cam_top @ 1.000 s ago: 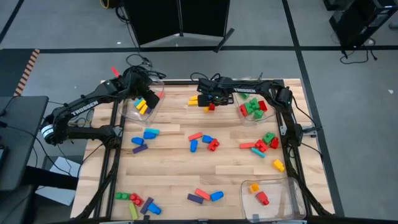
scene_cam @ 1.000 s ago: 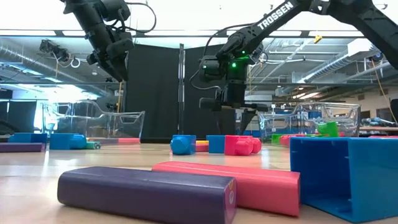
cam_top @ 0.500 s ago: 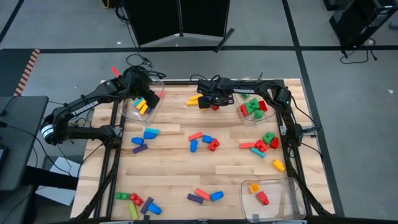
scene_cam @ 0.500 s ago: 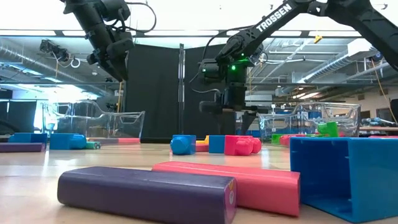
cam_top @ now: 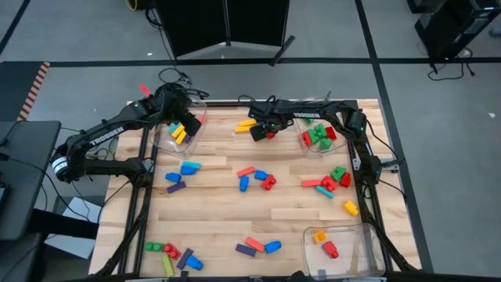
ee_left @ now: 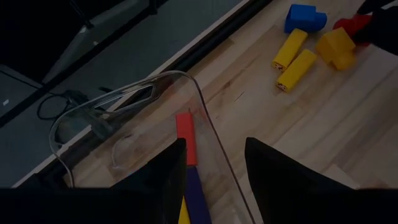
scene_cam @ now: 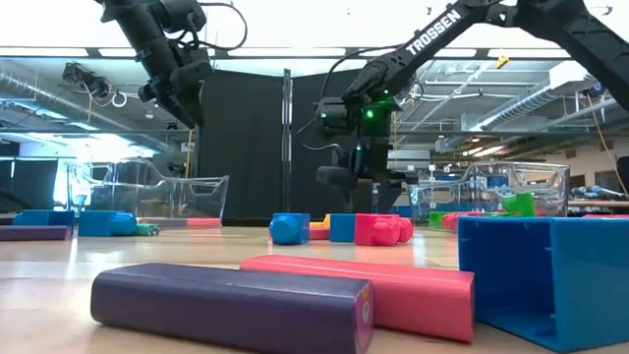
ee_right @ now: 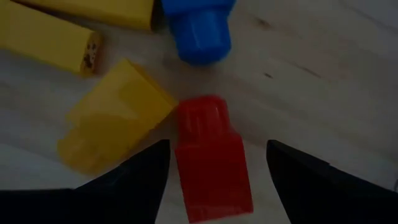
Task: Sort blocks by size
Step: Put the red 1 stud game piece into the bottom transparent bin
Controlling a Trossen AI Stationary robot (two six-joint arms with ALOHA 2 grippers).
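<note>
The blocks lie scattered over the wooden table. At the far middle sit a red short block (ee_right: 211,158), a yellow block (ee_right: 112,127), a blue block (ee_right: 199,28) and yellow bars (ee_right: 50,37). My right gripper (ee_right: 216,146) points down over this group (cam_top: 262,129), open. Its fingers stand on either side of the red block; I see no touch. My left gripper (ee_left: 214,149) hangs open and empty over the far-left clear bin (ee_left: 186,81), above red (ee_left: 185,134), purple and yellow bars inside it. In the low view it shows at upper left (scene_cam: 182,93).
Another clear bin (cam_top: 317,135) at the far right holds green and red blocks; one at the near right (cam_top: 340,243) holds an orange and a red block. Loose blocks lie mid-table (cam_top: 254,178), at left (cam_top: 182,174), right (cam_top: 333,182), near left (cam_top: 172,254) and near middle (cam_top: 258,247).
My right gripper has rolled about the line it points along while staying above the red block at the far middle. Its fingers stay open. No block has moved.
</note>
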